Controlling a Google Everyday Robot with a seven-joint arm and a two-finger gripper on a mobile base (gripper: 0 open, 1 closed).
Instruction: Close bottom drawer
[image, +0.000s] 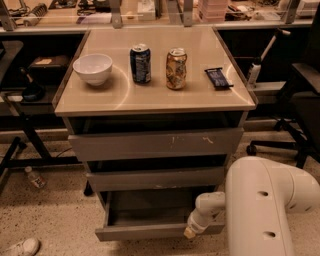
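Note:
The bottom drawer (145, 231) is the lowest of three grey-brown drawers and has a plain front. It stands pulled out, and its shallow inside looks empty. My gripper (190, 232) is at the end of the white arm (265, 210), low at the lower right. Its tip is at the right part of the bottom drawer's front, touching or nearly touching it. The middle drawer (155, 178) and the scratched top drawer (155, 143) each stick out a little.
On the cabinet top (155, 97) stand a white bowl (93, 68), a blue can (140, 63), a gold can (176, 68) and a dark snack bar (218, 78). A black chair (305, 90) stands at the right. A bottle (35, 177) and a shoe (20, 247) lie on the floor at the left.

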